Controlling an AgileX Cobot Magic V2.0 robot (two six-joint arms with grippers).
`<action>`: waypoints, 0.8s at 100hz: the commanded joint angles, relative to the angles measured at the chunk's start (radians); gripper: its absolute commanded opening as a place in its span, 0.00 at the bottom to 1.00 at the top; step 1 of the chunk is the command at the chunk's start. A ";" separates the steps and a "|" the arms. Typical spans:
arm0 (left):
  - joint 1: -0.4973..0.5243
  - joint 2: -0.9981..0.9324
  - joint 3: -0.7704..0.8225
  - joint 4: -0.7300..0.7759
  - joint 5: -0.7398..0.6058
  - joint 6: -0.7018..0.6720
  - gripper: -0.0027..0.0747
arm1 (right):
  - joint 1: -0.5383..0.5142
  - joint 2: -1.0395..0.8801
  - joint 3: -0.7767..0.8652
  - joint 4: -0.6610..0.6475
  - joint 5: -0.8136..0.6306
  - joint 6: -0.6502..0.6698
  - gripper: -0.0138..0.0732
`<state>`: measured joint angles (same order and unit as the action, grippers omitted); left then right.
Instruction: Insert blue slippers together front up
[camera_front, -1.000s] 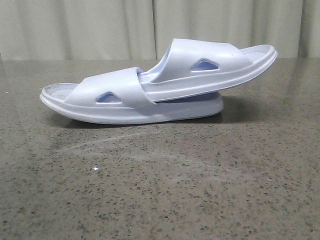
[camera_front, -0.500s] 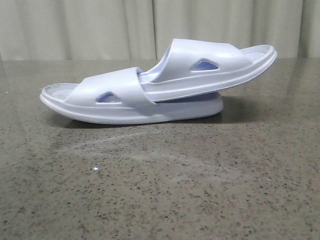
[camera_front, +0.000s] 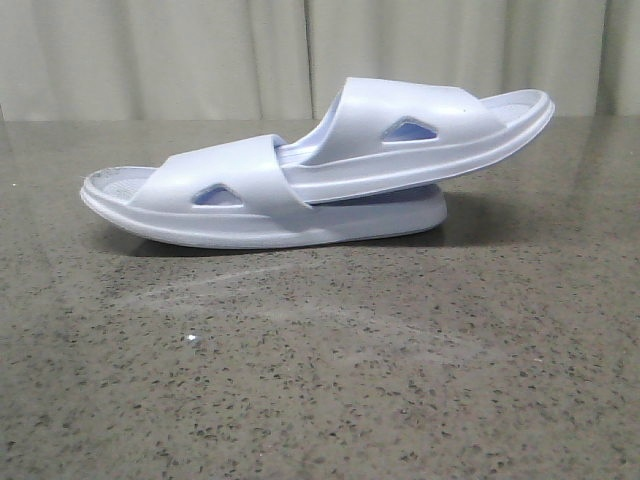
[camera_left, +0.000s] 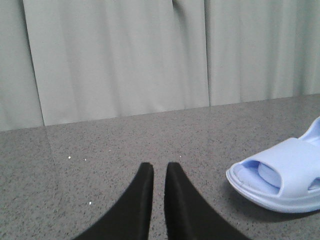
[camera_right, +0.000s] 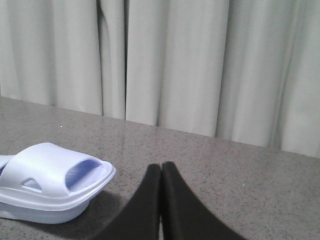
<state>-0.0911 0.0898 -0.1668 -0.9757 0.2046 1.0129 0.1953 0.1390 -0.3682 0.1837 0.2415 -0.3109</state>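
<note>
Pale blue slippers (camera_front: 300, 180), nested: upper one pushed thru lower strap, tilted up to the right, on grey speckled table (camera_front: 320, 370) near curtain. Left gripper (camera_left: 159, 172) jaws nearly shut, w/ slim gap; right gripper (camera_right: 161, 172) jaws touching, both empty.

Two pale blue slippers lie nested on a speckled grey table (camera_front: 320, 380), toward its far side. The lower slipper (camera_front: 200, 205) rests flat, one end pointing left. The upper slipper (camera_front: 420, 135) is pushed under the lower one's strap and tilts up to the right, its free end raised off the lower sole. A pleated pale curtain (camera_front: 200, 55) hangs behind the table.
</note>
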 joint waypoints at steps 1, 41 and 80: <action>-0.008 -0.003 -0.025 0.321 -0.004 -0.355 0.06 | -0.005 0.009 -0.024 -0.008 -0.085 -0.009 0.04; -0.025 -0.074 0.108 0.905 -0.185 -0.924 0.06 | -0.005 0.009 -0.024 -0.008 -0.085 -0.009 0.04; -0.035 -0.123 0.178 0.976 -0.229 -1.002 0.06 | -0.005 0.009 -0.024 -0.008 -0.087 -0.009 0.04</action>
<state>-0.1141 -0.0035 0.0033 -0.0294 0.0564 0.0262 0.1953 0.1390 -0.3682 0.1822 0.2400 -0.3123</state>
